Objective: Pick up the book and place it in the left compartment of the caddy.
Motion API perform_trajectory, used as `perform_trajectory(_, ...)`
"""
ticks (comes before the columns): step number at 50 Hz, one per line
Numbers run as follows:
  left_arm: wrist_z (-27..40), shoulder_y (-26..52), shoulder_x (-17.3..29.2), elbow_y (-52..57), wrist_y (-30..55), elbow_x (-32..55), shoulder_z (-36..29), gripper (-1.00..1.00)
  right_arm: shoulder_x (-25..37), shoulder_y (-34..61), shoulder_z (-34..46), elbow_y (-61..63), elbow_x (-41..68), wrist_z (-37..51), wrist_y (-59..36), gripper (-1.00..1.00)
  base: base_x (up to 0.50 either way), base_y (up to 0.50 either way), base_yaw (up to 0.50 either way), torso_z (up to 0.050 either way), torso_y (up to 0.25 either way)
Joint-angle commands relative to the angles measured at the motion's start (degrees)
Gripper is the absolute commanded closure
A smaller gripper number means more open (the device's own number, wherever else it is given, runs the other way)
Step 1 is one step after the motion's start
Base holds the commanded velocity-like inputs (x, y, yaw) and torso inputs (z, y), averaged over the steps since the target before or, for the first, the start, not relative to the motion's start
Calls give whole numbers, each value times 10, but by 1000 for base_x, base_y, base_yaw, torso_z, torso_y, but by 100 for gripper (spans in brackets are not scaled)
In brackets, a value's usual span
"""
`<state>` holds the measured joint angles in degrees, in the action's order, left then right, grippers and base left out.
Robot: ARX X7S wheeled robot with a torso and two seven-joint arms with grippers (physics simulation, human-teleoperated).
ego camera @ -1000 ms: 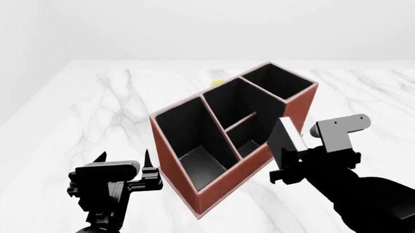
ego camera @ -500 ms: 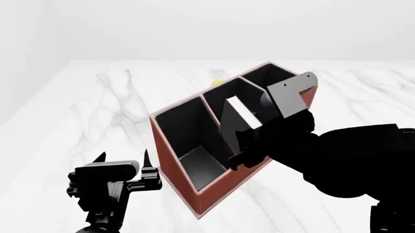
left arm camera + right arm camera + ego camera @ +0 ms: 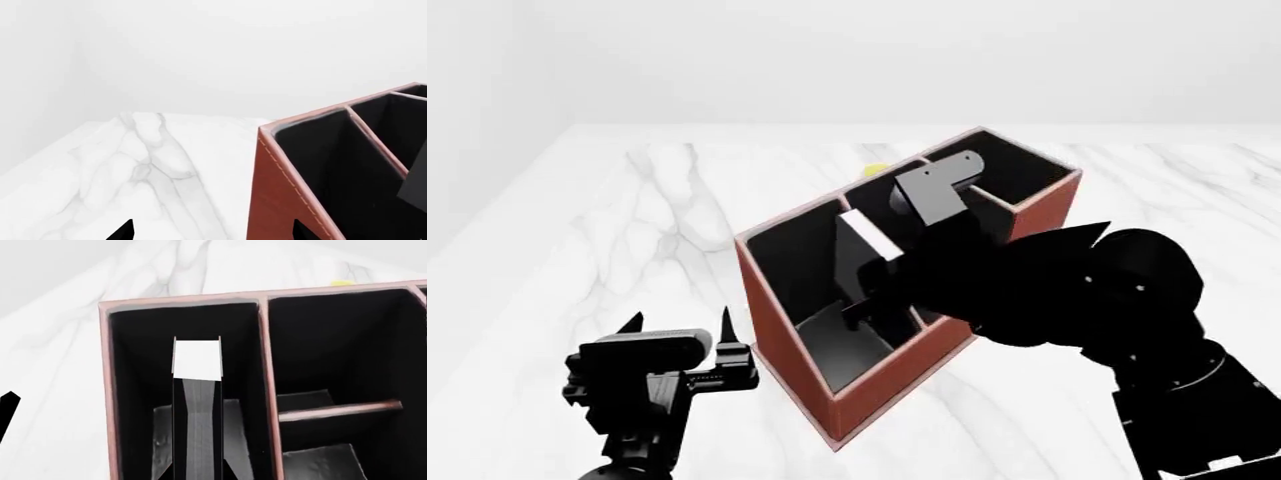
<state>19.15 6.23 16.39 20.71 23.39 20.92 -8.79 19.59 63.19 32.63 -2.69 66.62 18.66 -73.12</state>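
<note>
Your right gripper [image 3: 874, 290] is clamped on the one thin black book [image 3: 196, 405] with white page edges, over the left compartment [image 3: 827, 290] of the leather-look caddy [image 3: 794, 365] — four black-lined bins. Your left gripper [image 3: 681, 345] stands spread, empty, beside its wall.

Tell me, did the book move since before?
Yes. The book, held by the right gripper, went leftward from beside the caddy to over its left compartment.
</note>
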Motion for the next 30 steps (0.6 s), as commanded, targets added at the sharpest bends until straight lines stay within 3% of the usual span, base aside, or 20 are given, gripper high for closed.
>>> perform_trajectory(1,-4,-1,-11,-2,-7,-15,18,-100,-43,5,42,-77,-90,-85,80,100,0,0,0,0,10)
perform_trajectory(30,1,0,-6,-1,-9,-9,13,-100,-78,-20,100,-146,-153,-131,169,100,0,0,0,1,1)
